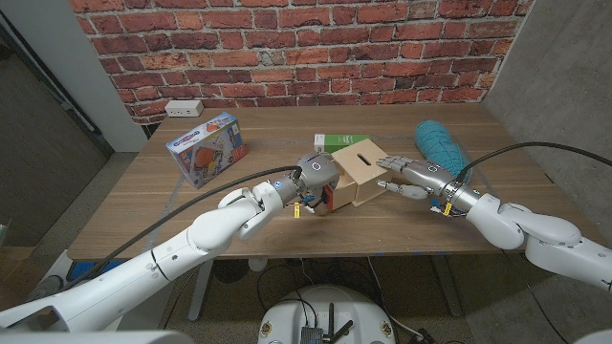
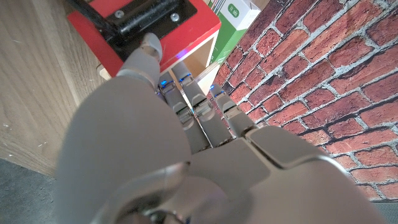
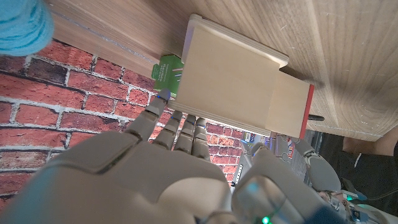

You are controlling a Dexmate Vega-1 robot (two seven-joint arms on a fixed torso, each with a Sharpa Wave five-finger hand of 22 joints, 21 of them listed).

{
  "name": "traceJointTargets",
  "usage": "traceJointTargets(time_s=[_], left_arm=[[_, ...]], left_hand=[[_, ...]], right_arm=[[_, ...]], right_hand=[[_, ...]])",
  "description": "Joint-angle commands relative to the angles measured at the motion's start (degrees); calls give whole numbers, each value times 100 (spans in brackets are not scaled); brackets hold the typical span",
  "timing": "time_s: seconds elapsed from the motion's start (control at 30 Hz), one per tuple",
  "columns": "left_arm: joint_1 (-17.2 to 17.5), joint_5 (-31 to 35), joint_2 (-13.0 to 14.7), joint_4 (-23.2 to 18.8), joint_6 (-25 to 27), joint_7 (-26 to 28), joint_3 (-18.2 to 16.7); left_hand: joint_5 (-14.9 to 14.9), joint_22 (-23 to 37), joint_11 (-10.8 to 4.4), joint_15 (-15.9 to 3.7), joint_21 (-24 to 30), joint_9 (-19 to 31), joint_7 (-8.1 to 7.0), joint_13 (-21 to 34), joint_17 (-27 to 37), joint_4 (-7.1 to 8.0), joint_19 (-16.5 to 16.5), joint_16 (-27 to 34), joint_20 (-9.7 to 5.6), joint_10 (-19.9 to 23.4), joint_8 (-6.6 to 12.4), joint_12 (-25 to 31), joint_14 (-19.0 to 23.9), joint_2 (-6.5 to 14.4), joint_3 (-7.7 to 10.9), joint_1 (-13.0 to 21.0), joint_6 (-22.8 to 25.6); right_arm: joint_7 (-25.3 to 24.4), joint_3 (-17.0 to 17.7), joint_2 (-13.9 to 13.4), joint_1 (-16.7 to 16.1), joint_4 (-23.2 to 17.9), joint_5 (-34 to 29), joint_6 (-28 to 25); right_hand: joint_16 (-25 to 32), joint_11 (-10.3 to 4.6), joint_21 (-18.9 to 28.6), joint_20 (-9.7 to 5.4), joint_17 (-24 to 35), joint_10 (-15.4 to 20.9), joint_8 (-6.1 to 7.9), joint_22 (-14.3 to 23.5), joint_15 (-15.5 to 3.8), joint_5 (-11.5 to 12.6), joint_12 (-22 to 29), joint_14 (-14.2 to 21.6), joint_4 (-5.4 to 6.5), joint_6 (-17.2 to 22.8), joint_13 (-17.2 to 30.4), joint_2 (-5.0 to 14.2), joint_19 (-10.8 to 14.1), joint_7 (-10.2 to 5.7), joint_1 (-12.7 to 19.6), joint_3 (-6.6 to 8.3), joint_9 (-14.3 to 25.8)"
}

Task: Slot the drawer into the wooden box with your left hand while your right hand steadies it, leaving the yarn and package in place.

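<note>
Head view: the wooden box (image 1: 357,173) lies mid-surface, long axis left-right, its drawer (image 1: 328,199) jutting left under the left hand (image 1: 313,175), whose grasp is unclear. Left wrist view: fingertips (image 2: 150,44) press the drawer's red front. Right wrist view: the open right hand (image 3: 155,162) rests against the box.

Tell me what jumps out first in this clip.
Mid-table, the left hand pushes a red-fronted drawer partway into the wooden box, while the right hand rests against the box's right side. Teal yarn lies on the table's right, and a colorful package on its left.
</note>
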Motion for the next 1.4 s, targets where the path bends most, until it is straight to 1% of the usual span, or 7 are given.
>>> traceJointTargets(time_s=[0.03,0.33,0.4,0.53,0.87,1.23,1.4], left_arm=[[-44,-119,-2,-37,16,-210,7],[27,-223,95,-168,19,-299,-79],[43,-239,102,-186,33,-308,-102],[55,-222,99,-186,48,-286,-116],[4,-312,106,-186,-16,-384,-144],[-26,-555,123,-287,-16,-701,-248],[-53,-615,141,-352,-29,-793,-295]], left_hand=[[24,11,-14,-316,-2,9,-18,-16,10,60,-52,-26,-920,-217,-42,-30,-174,-39,25,-361,-171],[6,8,-28,-296,4,-52,-12,-32,4,58,-87,-32,-922,-615,-159,-29,-471,-301,52,-783,-510],[-16,7,-30,-298,10,-69,2,-35,2,54,-64,-40,-922,-818,-233,-44,-638,-381,72,-904,-709],[-53,5,-34,-284,9,-85,4,-37,-11,42,-49,-63,-929,-1016,-282,-52,-831,-498,84,-1022,-880],[-95,2,-39,-269,9,-97,-25,-38,-19,50,-22,-75,-925,-1271,-350,-51,-1152,-606,121,-1174,-1200],[-164,-5,-49,-225,-26,-114,53,-42,-23,94,-148,-86,-941,-1839,-384,-60,-1690,-814,118,-1515,-1762],[-161,-5,-50,-215,-21,-114,64,-41,-15,135,-164,-75,-937,-1951,-382,-53,-1817,-790,128,-1639,-1870]], right_arm=[[16,-22,19,47,46,1,27],[38,-49,42,92,86,10,64],[47,-56,49,106,98,17,78],[46,-70,72,134,121,8,89],[56,-93,103,175,173,25,105],[77,-114,135,229,224,62,125],[108,-117,124,259,226,65,144]], right_hand=[[25,35,-11,-413,16,256,29,23,-147,-26,18,56,-13,83,12,270,73,-4,20,38,25],[22,30,-13,-408,18,262,26,23,-148,-29,15,63,-24,90,13,273,80,-9,31,53,25],[23,25,-14,-408,18,261,25,23,-141,-29,14,68,-25,89,13,275,81,-11,33,55,25],[20,26,-15,-405,21,262,26,23,-149,-31,12,65,-28,98,13,273,82,-12,34,59,25],[18,23,-18,-401,27,270,22,23,-141,-36,10,66,-37,102,14,274,84,-14,40,68,25],[17,33,-20,-385,38,270,18,24,-144,-43,4,65,-48,107,15,274,90,-13,45,77,26],[14,30,-21,-384,40,271,16,24,-141,-45,3,62,-54,109,15,275,91,-14,49,83,26]])
